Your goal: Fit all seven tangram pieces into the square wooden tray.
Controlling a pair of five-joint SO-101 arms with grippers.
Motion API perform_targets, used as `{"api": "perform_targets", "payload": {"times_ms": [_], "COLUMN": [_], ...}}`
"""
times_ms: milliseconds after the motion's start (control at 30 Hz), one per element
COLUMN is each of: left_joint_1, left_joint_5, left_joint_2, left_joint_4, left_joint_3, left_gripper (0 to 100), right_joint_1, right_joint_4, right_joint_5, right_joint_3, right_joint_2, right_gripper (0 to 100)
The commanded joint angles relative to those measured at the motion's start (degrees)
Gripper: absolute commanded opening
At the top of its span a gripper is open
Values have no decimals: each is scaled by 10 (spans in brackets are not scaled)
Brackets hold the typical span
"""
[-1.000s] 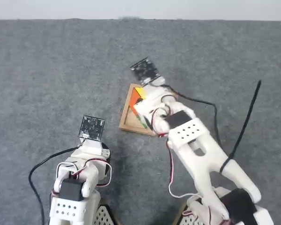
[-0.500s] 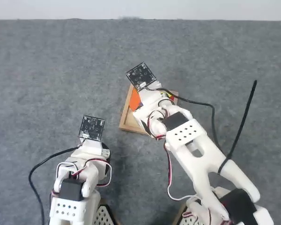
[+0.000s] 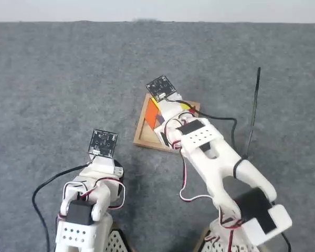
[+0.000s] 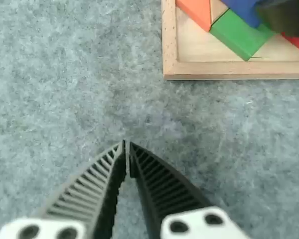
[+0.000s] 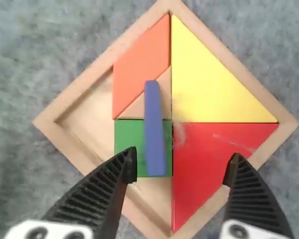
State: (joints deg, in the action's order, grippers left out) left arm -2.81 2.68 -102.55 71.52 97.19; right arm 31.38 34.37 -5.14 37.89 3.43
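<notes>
The square wooden tray (image 5: 70, 124) holds an orange parallelogram (image 5: 142, 69), a yellow triangle (image 5: 209, 89), a red triangle (image 5: 209, 159) and a green square (image 5: 125, 142). A blue piece (image 5: 154, 127) stands on its edge across the green square and a small plain-wood triangle. My right gripper (image 5: 181, 163) hovers open above the tray, its fingers apart on either side of the blue piece's near end and touching nothing. My left gripper (image 4: 125, 147) is shut and empty, low over the carpet a short way from the tray (image 4: 169, 50). In the high view the right arm (image 3: 199, 139) covers most of the tray (image 3: 142, 137).
Grey carpet (image 3: 52, 79) lies all around the tray. A black cable (image 3: 254, 105) rises beside the right arm. The left arm (image 3: 92, 184) sits at the near left. Bare wood shows in the tray's corner (image 5: 84, 119) beside the green square.
The right arm has swung and drawn in over the tray, and its cable has shifted left. The left arm has stayed still.
</notes>
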Motion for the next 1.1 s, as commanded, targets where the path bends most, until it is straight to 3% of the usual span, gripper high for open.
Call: {"api": "perform_targets", "payload": {"times_ms": [0, 167, 433, 733, 1067], "left_joint_1": [-1, -1, -1, -1, -1], "left_joint_5": [7, 7, 7, 7, 7], "left_joint_2": [-7, -7, -7, -7, -7], "left_joint_4": [4, 4, 4, 4, 4], "left_joint_3": [-7, -7, -7, -7, -7], "left_gripper": [12, 12, 12, 12, 12], "right_joint_1": [-6, -4, -1, 63, 68], "right_joint_4": [-22, -48, -62, -55, -55], "right_joint_5": [-6, -4, -6, -6, -4], "right_joint_3": [-35, -35, -35, -35, -34], "right_joint_2": [1, -17, -22, -22, -16], "right_gripper": [288, 283, 169, 165, 165]}}
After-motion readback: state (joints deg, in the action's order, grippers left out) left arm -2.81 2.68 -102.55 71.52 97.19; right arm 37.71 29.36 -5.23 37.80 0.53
